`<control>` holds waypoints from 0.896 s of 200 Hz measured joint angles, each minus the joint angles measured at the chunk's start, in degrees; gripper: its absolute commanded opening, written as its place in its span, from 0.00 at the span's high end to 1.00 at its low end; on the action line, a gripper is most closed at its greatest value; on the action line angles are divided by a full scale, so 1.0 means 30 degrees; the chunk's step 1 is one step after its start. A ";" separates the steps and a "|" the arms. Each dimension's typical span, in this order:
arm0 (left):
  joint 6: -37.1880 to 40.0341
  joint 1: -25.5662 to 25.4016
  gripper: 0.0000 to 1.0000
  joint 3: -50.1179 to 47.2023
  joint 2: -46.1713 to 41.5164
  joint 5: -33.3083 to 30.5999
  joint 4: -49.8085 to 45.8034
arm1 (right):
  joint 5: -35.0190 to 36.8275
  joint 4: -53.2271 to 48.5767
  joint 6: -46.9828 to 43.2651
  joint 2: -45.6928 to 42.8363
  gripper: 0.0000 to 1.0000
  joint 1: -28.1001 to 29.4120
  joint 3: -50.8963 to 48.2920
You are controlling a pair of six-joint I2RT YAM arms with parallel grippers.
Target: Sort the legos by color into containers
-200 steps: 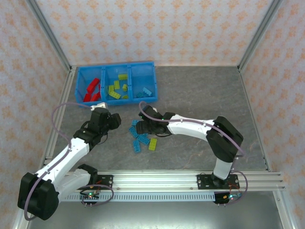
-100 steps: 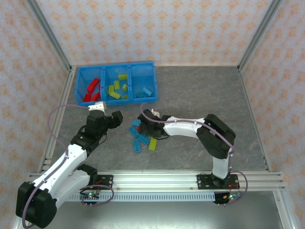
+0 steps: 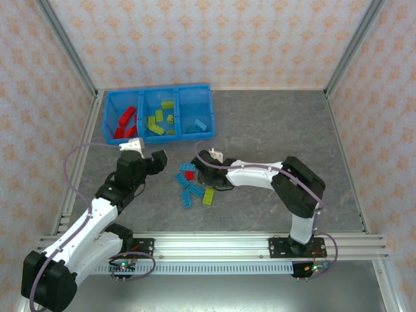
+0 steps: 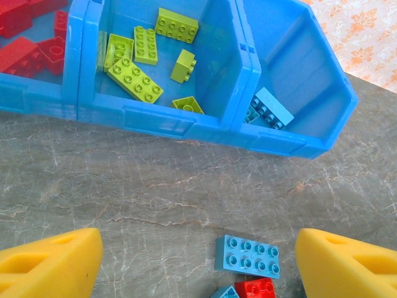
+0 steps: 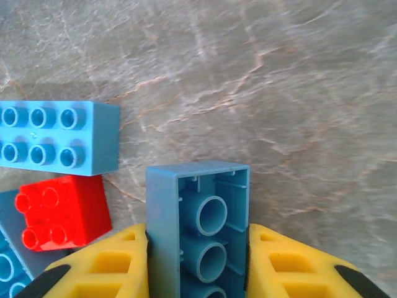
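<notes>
Presently, the right tool point(image 5: 197, 264) is clenched on a light blue lego point(image 5: 197, 205). Its hollow underside faces the wrist camera and the fingers point(image 5: 99, 267) press its two long sides. Whether it is clear of the counter point(image 3: 279, 130) cannot be told.

Hazards noted:
- Much of the held piece projects beyond the fingers. It may pivot or slip in transit if the hold is light.
- A red lego point(image 5: 59, 220) lies just beside one finger, and another blue lego point(image 5: 53, 136) is near. Either could be dragged or flicked on lift-off, scattering the loose pile point(image 3: 193, 185).
- The matching blue compartment point(image 3: 197, 123) is the right-hand one of the bin point(image 3: 158, 88), with only a thin divider between it and the yellow-green compartment point(image 3: 159, 120). An early release could misfile the piece or bounce it off the rim.

Surroundings:
- The left tool point(image 4: 198, 264) is spread wide and empty, hovering over the counter between bin and pile.
- It sits near the route to the bin, so the arms could meet if both move at once.
- The near bin wall point(image 4: 155, 118) must be cleared from above.
</notes>
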 measured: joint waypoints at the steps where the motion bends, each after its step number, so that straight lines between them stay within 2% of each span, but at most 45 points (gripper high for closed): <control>1: 0.0000 0.0000 0.18 0.0000 -0.0007 0.0000 0.0000 | 0.0036 -0.0022 -0.0022 -0.0036 0.73 0.0000 -0.0007; 42: 0.0000 0.0000 0.19 -0.0160 -0.0634 -0.0138 0.0000 | 0.1821 -0.0430 -0.2404 -0.2514 0.73 -0.0073 0.0291; 73: 0.0007 0.0000 0.19 -0.0335 -0.1042 -0.0146 0.0000 | 0.3548 -0.1224 -0.5340 -0.2033 0.73 -0.0299 0.4058; 100: 0.0007 0.0000 0.19 -0.0364 -0.1042 -0.0189 0.0000 | 0.4393 -0.1661 -0.7533 0.1239 0.73 -0.1450 0.9814; 134: 0.0022 0.0000 0.19 -0.0364 -0.1042 -0.0284 0.0000 | 0.4699 -0.3213 -0.9398 0.7570 0.70 -0.3344 1.7945; 145: 0.0036 0.0000 0.19 -0.0364 -0.1027 -0.0299 0.0000 | 0.4605 -0.4146 -0.9763 0.9566 0.62 -0.3803 2.0582; 159: 0.0087 0.0000 0.19 -0.0364 -0.1027 -0.0379 0.0000 | 0.4371 -0.5326 -1.0258 1.1854 0.47 -0.4277 2.3737; 179: 0.0160 0.0000 0.19 -0.0364 -0.0991 -0.0648 0.0000 | 0.4167 -0.6936 -1.0703 1.3806 0.41 -0.4561 2.6913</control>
